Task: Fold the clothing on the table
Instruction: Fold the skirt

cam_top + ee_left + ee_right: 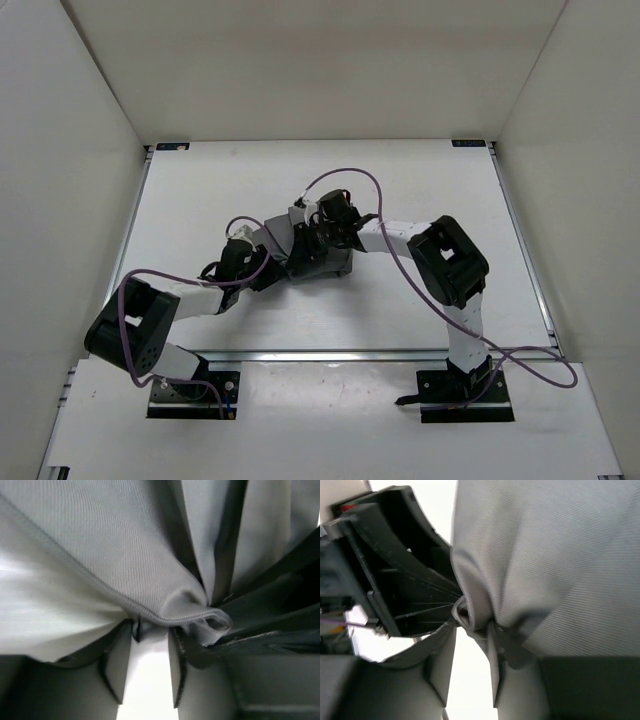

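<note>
Well, the table (200,200) is taking up most of the floor of this white-walled box, and the 2 arms are both reaching in from the near edge, the left arm (190,300) bending inward from its corner and the right arm (450,265) curving over from the other side, so that they are meeting over the middle. The clothing (318,262) is lying there in a dark, bunched heap right under their wrists, well apart from every rail. The left gripper (150,630) is standing with its jaws apart, bare table showing through the gap, and a stitched hem (150,612) is draping across its fingers (117,660) rather than being pinched between them. The right gripper (471,630) is likewise parted, with a small knot of cloth sitting at its tips, just beside the other gripper's black frame. To my eye they are letting go after bringing 1 edge over, so the fold is only partly made. Doing this well is going to mean lifting both hands straight up and clear, so that neither drags the hem and undoes the layer, then smoothing outward from the crease.
</note>
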### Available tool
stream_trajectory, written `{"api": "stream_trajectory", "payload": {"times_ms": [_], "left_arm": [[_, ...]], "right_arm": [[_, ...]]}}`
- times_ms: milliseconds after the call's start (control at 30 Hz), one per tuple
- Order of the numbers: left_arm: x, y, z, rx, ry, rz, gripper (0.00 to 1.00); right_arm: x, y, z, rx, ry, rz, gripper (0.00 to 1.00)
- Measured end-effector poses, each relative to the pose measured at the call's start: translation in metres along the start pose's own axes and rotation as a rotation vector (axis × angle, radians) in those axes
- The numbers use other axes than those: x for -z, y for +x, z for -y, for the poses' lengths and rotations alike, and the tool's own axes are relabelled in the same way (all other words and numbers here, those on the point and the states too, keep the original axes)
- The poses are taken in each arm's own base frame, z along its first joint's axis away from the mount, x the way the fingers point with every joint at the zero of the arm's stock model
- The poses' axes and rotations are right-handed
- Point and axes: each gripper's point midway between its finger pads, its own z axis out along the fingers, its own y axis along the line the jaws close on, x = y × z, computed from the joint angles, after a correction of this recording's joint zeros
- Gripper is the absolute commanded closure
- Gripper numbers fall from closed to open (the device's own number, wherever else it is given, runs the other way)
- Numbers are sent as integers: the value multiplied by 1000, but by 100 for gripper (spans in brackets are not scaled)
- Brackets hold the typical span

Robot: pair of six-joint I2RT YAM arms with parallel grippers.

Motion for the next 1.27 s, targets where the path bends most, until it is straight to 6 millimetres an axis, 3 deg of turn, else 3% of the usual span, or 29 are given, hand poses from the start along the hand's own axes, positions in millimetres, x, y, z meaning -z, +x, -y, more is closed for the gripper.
{"api": "stream_trajectory", "payload": {"times_ms": [167, 267, 400, 500, 567, 633, 800, 833, 867, 900, 1100, 1267], "left_arm": [[23, -8, 2, 12, 14, 21, 44], [45, -30, 17, 16, 64, 97, 43], [83, -68, 32, 23, 132, 245, 41], [104, -82, 28, 8, 126, 306, 43], [108, -80, 30, -32, 126, 281, 43], [107, -71, 32, -78, 132, 216, 35], [100, -44, 22, -163, 70, 49, 28], [101, -41, 20, -179, 56, 30, 12], [104, -39, 20, -204, 48, 14, 1], [106, -39, 20, -223, 47, 5, 1], [116, -30, 20, -284, 53, -28, 1], [122, -19, 18, -332, 55, -68, 1]], "right_arm": [[14, -15, -17, 47, -39, 37, 58], [43, -43, -46, 126, -41, 131, 55], [118, -95, -95, 275, -1, 378, 52], [185, -110, -115, 345, 48, 575, 52], [217, -107, -110, 347, 91, 661, 53], [233, -92, -90, 305, 147, 692, 52], [229, -53, -36, 167, 242, 628, 52], [228, -45, -28, 143, 251, 614, 52], [227, -38, -22, 123, 258, 603, 51], [227, -33, -19, 109, 262, 594, 51], [224, -27, -21, 108, 248, 575, 50], [202, -21, -28, 136, 241, 512, 46]]}}
